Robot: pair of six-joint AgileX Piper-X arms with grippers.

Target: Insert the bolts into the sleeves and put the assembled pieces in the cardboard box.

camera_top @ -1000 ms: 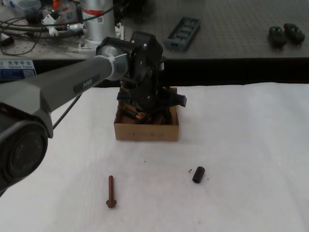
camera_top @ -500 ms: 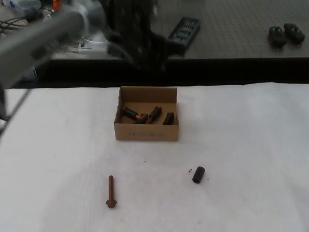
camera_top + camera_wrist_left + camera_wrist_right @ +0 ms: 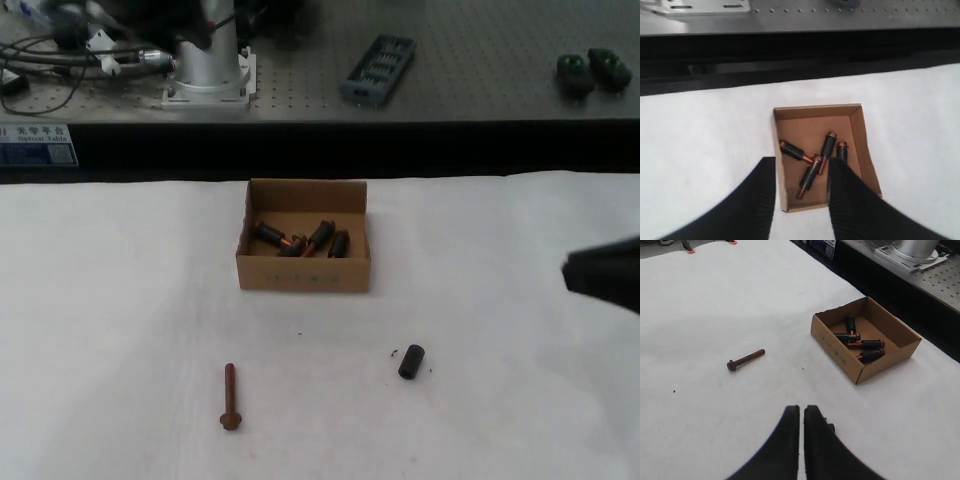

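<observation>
Cloth first: the white sheet covers your working area, with the perforated metal table behind it. Your left claw is raised well away from the cardboard box, its two fingers spread well apart and gripping nothing (the box's near wall shows right through the gap). Your right claw sits over the sheet with its fingers pressed nearly together, just a thin slit between them and nothing caught there. A dark arm tip pokes in at the right edge of the high view; it is your right claw. The box stands open-topped at the far middle of the sheet, and four assembled pieces lie jumbled on its floor. On the near side, well apart from the box, the loose bolt lies flat, head at the near end. Smallest of all, the black sleeve rests on the sheet to the bolt's right, apart from it.
</observation>
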